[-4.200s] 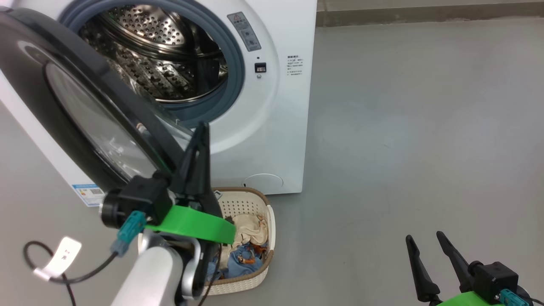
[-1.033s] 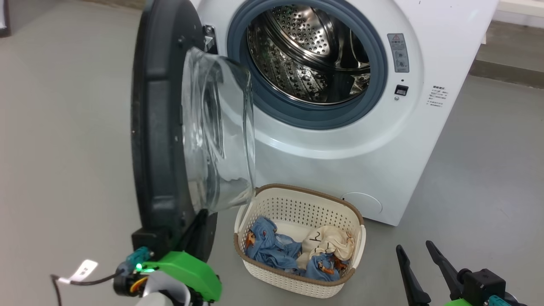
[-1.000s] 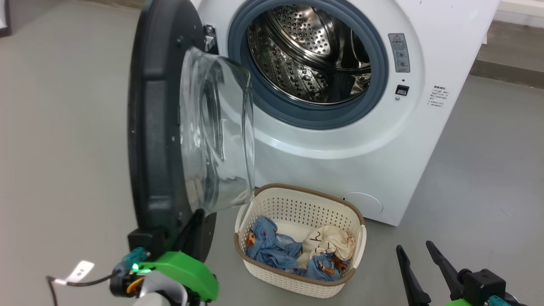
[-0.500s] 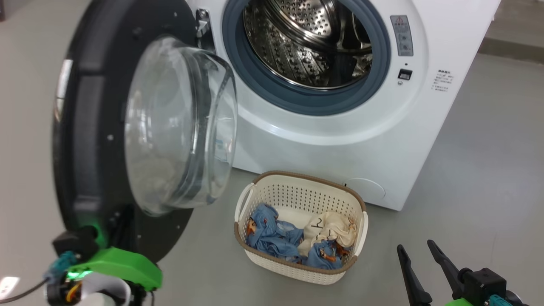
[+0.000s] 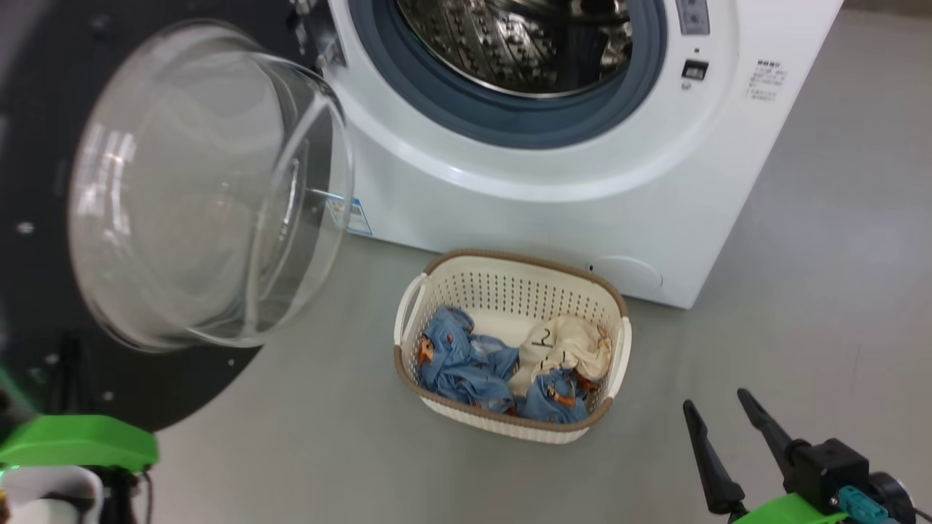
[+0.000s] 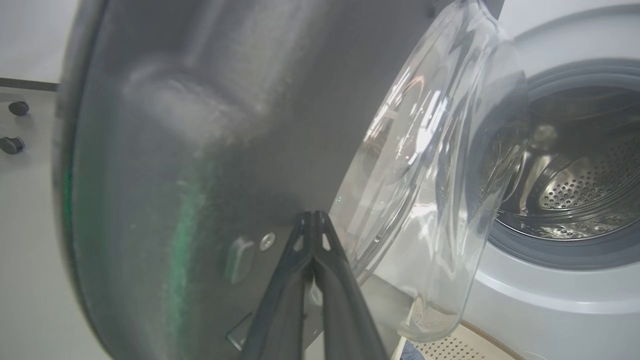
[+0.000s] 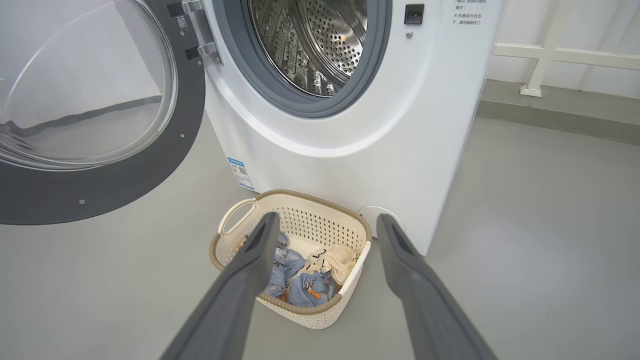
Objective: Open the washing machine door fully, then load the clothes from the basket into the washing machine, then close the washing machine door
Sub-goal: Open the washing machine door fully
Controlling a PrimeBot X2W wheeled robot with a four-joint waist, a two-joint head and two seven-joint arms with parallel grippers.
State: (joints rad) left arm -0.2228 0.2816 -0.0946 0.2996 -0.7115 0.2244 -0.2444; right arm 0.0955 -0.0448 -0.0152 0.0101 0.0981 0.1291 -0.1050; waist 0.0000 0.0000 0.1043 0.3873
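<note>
Stage: step one looks about done, steps two and three not begun.

- Far left: the washing machine door stands wide open on its hinge. Its inner face is turned out toward the robot, and the glass bowl bulges forward and slightly right. I judge it at or near full swing.
- The left gripper has its fingers pressed together with nothing seen between them. The tips rest on the door's dark inner face, low and beside the bowl.
- Centre: the washing machine has its mouth clear. The part of the drum that shows holds no cloth.
- Below it: the basket sits on the floor just before the machine's front, opening up. Its long axis runs handle to handle, roughly along the machine's front.
- The clothes all lie bunched inside it, blue pieces to the left and low, the cream cloth to the right. None are loaded yet.
- Far right: the right gripper has its fingers spread and empty. It hangs low, apart from the basket, and the wrist view looks straight at it.

Left to do: move every garment into the drum, then shut the door.
</note>
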